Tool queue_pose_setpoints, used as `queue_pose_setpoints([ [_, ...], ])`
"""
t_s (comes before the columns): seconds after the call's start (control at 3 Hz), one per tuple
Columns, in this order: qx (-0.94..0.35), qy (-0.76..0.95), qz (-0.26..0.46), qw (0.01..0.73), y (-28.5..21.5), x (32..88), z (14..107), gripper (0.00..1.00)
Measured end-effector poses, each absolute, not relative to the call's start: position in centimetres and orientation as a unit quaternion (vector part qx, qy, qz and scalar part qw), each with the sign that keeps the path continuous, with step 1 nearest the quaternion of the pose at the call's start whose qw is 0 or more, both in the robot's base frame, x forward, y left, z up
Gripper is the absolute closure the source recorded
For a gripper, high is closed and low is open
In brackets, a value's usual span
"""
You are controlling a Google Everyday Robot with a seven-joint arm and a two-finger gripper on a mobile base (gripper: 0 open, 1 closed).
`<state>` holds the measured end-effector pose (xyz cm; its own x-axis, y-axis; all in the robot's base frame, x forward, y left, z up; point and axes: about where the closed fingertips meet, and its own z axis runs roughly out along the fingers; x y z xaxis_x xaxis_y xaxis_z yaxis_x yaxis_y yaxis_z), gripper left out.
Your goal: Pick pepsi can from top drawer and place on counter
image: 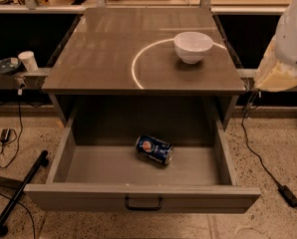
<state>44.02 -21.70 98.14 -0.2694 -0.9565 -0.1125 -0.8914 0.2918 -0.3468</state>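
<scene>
The pepsi can (pixel 154 149) lies on its side on the floor of the open top drawer (pixel 78 195), near the middle. The drawer is pulled fully out, and its dark bar handle (pixel 143 203) is at the front centre. The counter (pixel 103 49) above it bears a pale circular arc. A white and cream part of my arm (pixel 287 51) shows at the right edge, beside the counter's right side and well above the can. The gripper itself is in view.
A white bowl (pixel 193 46) stands on the counter's right rear part, on the arc. A side shelf at the left holds a white cup (pixel 27 60) and a dish (pixel 6 65). A black bar (pixel 19 193) and cables (pixel 260 158) lie on the floor.
</scene>
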Motion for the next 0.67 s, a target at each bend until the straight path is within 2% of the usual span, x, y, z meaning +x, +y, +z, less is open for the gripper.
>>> queue_pose_setpoints([
  [0.67, -0.585, 0.789, -0.108, 0.151, -21.70, 44.02, 98.14, 0.12],
])
